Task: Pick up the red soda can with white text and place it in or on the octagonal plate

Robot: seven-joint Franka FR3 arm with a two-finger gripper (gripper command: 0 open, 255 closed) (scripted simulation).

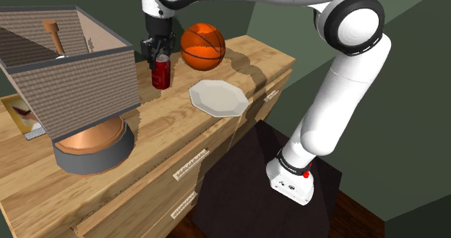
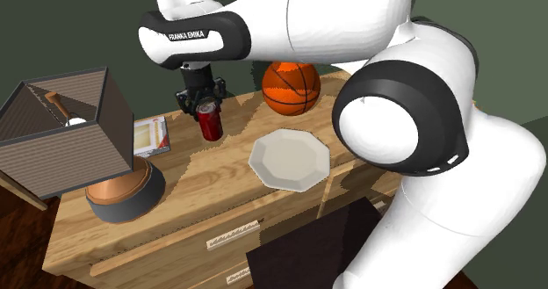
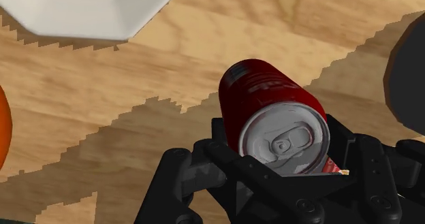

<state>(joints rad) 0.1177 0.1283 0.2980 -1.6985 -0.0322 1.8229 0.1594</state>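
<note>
Holding the red soda can (image 1: pixel 160 77) in the tool (image 1: pixel 160 58), with the octagonal plate (image 1: pixel 218 98) lying at about four o'clock from it in the shoulder view.

Both fingers are closed in on the can's upper end, clasping it just under the silver lid. The can hangs near upright on or just above the wooden bench (image 1: pixel 166 139), and I cannot tell whether its base has left the wood. I judge the carry to be the step in hand. I would raise straight up first, then swing toward four o'clock, staying clear of the basketball (image 1: pixel 204 46) at two o'clock. I would lower over the plate's flat middle before letting go, since on the rim the can could tip.
</note>
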